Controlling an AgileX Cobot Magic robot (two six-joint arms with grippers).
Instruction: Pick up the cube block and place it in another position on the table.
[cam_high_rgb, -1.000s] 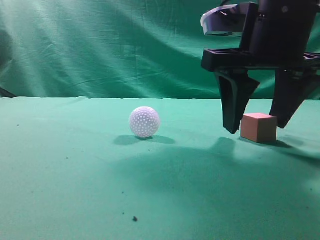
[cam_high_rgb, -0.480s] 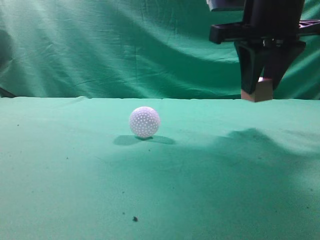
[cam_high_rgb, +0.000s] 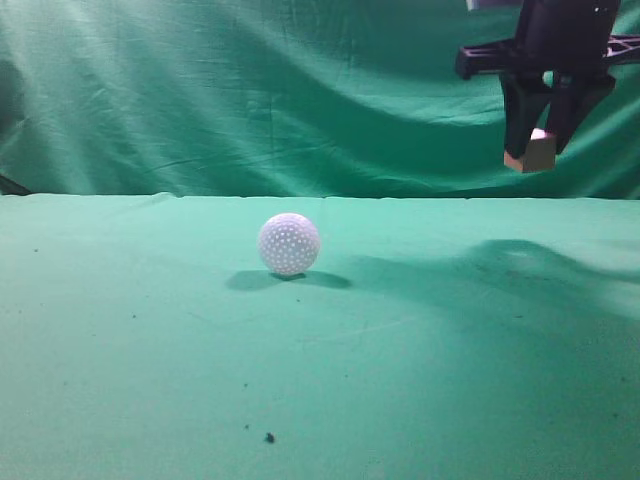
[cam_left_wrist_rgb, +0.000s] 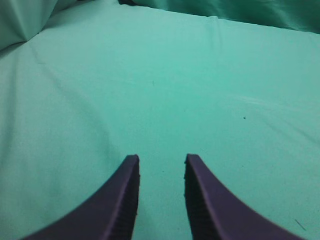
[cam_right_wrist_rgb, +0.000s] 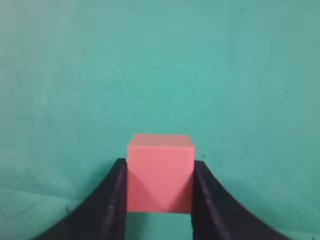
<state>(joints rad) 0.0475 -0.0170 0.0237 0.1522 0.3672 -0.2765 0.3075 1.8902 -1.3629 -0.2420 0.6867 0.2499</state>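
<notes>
My right gripper (cam_high_rgb: 538, 150) is shut on the cube block (cam_high_rgb: 532, 153) and holds it high above the table (cam_high_rgb: 150, 350) at the upper right of the exterior view. In the right wrist view the pinkish-red cube block (cam_right_wrist_rgb: 160, 172) sits clamped between the two dark fingers of the right gripper (cam_right_wrist_rgb: 160, 167), with green cloth far below. My left gripper (cam_left_wrist_rgb: 161, 161) is open and empty over bare green cloth in the left wrist view; it does not show in the exterior view.
A white dimpled ball (cam_high_rgb: 289, 244) rests on the table left of centre. A wrinkled green backdrop (cam_high_rgb: 250, 90) hangs behind the table. A few dark specks (cam_high_rgb: 269, 437) lie near the front.
My right gripper closed on the cube block, lifted it off the table and carried it up and to the right. The ball has not moved.
</notes>
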